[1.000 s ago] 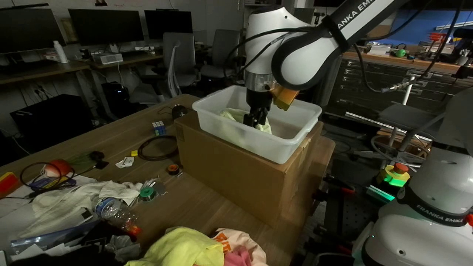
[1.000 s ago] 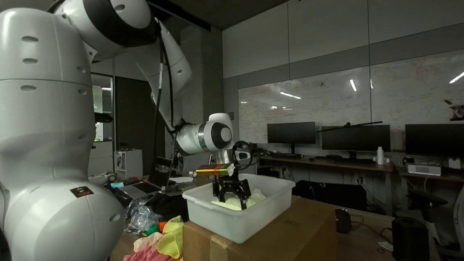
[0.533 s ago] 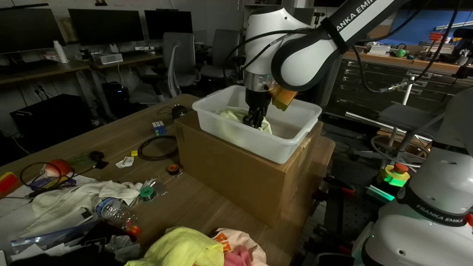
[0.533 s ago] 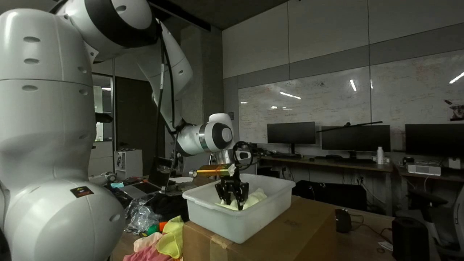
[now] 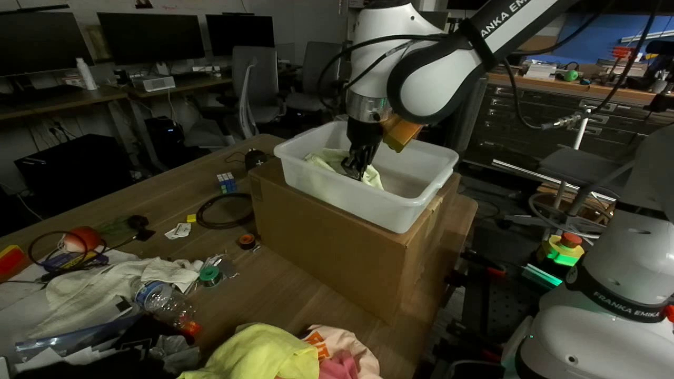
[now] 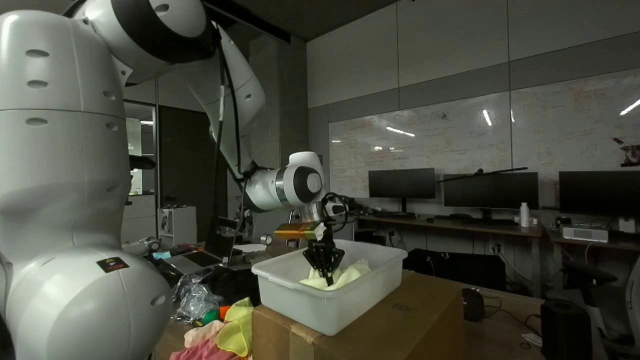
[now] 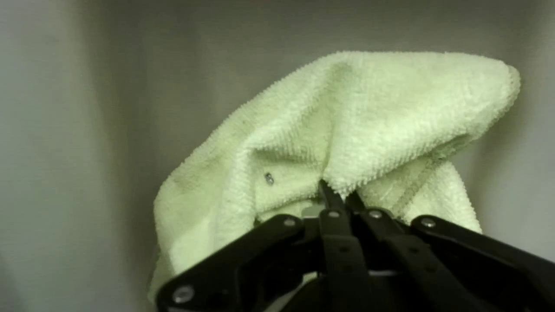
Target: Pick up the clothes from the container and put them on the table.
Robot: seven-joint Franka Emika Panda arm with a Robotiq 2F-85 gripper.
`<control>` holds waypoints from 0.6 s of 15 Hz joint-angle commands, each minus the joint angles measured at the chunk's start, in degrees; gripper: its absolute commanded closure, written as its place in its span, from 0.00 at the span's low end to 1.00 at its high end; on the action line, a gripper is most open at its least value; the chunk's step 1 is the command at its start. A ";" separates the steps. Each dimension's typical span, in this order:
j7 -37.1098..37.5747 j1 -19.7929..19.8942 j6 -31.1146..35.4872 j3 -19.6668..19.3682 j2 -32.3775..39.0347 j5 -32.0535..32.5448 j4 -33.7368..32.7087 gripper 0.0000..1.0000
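Clothes (image 5: 247, 352) in two spots, some in a soft heap on the wooden desk (image 5: 263, 295), and one fuzzy pale green cloth (image 7: 390, 99) down inside the white bin (image 6: 295, 300). All bunched up in there, with big folds and a tiny dark speck (image 7: 269, 178), too small to name. Squeezed tight by the black tool (image 7: 341, 197), with a fold pinched right at its end. Over the bin, a big white robot arm (image 5: 437, 87), with the tool pointing down and leaning a bit. Under the bin, a brown box (image 5: 326, 252), sitting on the same desk. In the heap, a bright yellow cloth (image 5: 263, 352), a pink cloth (image 5: 339, 366) and a cream cloth (image 5: 352, 339) with orange letters, all touching, near the box in both exterior views. Farther along the desk in an exterior view, a clear bottle (image 5: 163, 302) lying down, a green roll (image 5: 211, 280), a loop of dark cord (image 5: 208, 226) and a puzzle cube (image 5: 226, 182) with little colored squares. At the back, dark screens (image 5: 150, 39) in a row, and gray chairs (image 5: 258, 79) close by.
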State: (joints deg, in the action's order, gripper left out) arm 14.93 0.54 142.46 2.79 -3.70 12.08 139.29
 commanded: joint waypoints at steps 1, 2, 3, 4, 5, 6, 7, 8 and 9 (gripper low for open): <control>1.14 0.11 2.83 -0.78 -2.69 -1.78 0.69 0.93; 1.78 0.19 3.50 -0.83 -3.55 -2.01 0.84 0.92; 2.00 0.23 4.24 -0.86 -4.35 -2.56 0.97 0.94; 2.73 0.38 5.00 -0.83 -5.27 -2.82 1.05 0.94; 3.66 0.63 5.87 -0.72 -6.83 -2.52 1.24 0.96; 4.59 0.97 6.63 -0.52 -8.37 -1.68 1.39 0.96; 5.84 1.41 7.25 -0.21 -10.08 -0.88 1.43 0.97; 7.20 1.96 7.97 0.25 -11.91 0.10 1.49 0.96; 8.75 2.69 8.41 0.91 -13.98 1.53 1.48 0.96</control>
State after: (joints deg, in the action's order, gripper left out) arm 19.74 1.31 148.59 2.48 -11.12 10.62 139.38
